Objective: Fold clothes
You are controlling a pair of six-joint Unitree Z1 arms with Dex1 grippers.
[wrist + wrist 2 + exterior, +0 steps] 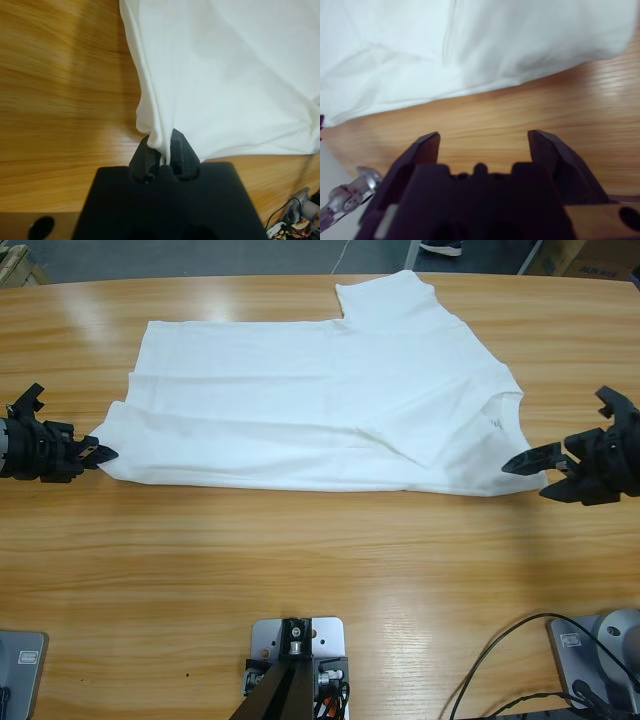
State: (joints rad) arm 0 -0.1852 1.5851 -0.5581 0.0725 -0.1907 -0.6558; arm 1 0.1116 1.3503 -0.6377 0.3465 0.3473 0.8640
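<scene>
Left gripper (161,150): jaws pressed together on a bunched fold at the shirt's edge; white cloth runs down between the two black tips. In the high view this gripper (98,453) comes in from the left edge of the table and meets the shirt's near left corner.

Right gripper (483,142): jaws spread wide, bare wood between them, nothing held. In the high view it (540,472) sits at the table's right side, its tips just beside the shirt's near right corner; whether a tip touches the cloth cannot be told.

T-shirt (320,400): spread flat across the far half of the table (320,570), partly folded, with one sleeve pointing toward the far edge. It lies between the two grippers.

High view only: the shirt's whole outline, both arms at once, a small dark mark (493,423) near the right side of the shirt, and black cables (500,660) at the near right.

Left wrist view only: the pinch itself, and the cloth (225,70) rising in creases away from the closed tips.

Right wrist view: the gap between the open jaws and the shirt's edge (470,50) lying beyond it, apart from both tips.
</scene>
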